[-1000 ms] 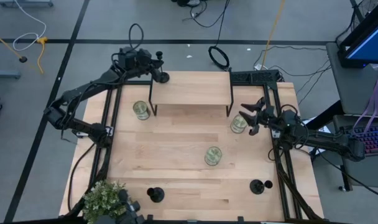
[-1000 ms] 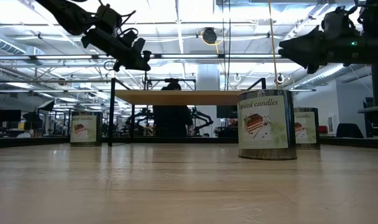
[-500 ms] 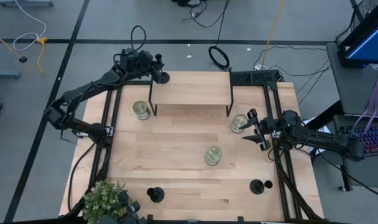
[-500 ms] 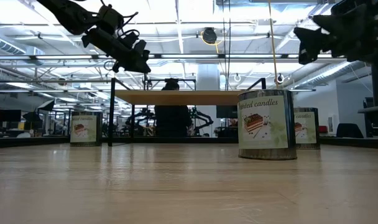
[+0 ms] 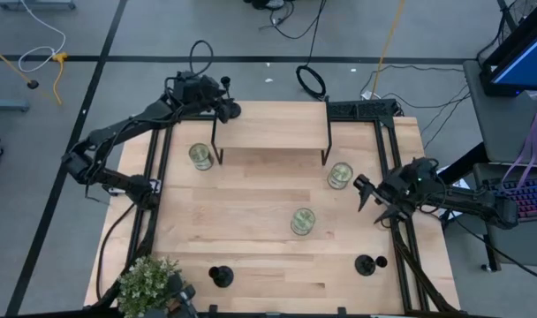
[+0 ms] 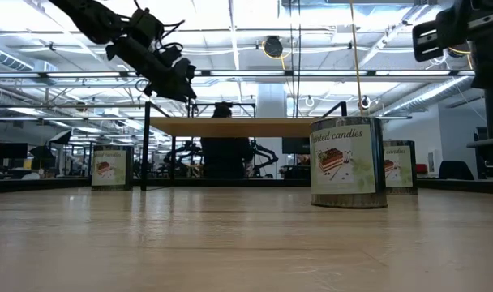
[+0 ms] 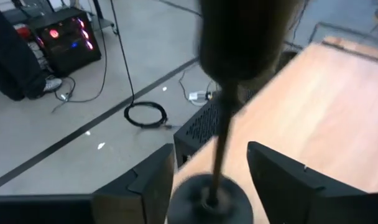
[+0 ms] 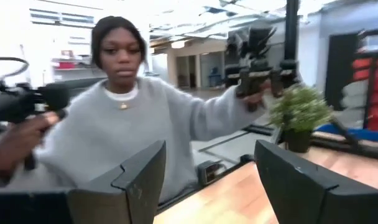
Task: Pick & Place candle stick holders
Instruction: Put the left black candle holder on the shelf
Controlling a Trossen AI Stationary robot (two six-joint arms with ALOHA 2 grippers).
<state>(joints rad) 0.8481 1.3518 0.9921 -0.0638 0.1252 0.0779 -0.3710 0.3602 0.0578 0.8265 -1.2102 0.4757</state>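
One matte-black candle stick holder (image 5: 230, 109) stands upright between the fingers of my left gripper (image 5: 217, 99), over the far left corner of the wooden shelf (image 5: 273, 132). In the left wrist view its disc base (image 7: 207, 198) sits between the fingers. In the low view my left gripper (image 6: 177, 81) is above the shelf top (image 6: 246, 126). Two more holders (image 5: 220, 276) (image 5: 366, 263) stand on their bases near the table's near edge. My right gripper (image 5: 368, 196) is open and empty at the table's right side, high in the low view (image 6: 441, 32). My left gripper has the holder's disc base (image 7: 179, 193) between its two fingers, one finger on each side of the rim. The fingers come slanting down from the table's far left. The stem (image 7: 221, 137) stands up past the camera. I cannot tell whether the base rests on the shelf.
Three candle tins (image 5: 200, 156) (image 5: 340, 174) (image 5: 302, 221) stand on the table; the nearest one fills the low view's middle right (image 6: 348, 162). A leafy potted plant (image 5: 149, 283) stands at the near left corner. A person in a grey sweater (image 8: 133, 137) is beyond the table.
My right gripper has drawn back from the candle tin by the shelf's right leg, toward the table's near right, and has turned about; its fingers stay apart. My left gripper has shifted only slightly, and the holder's base stays at the shelf's far left corner.
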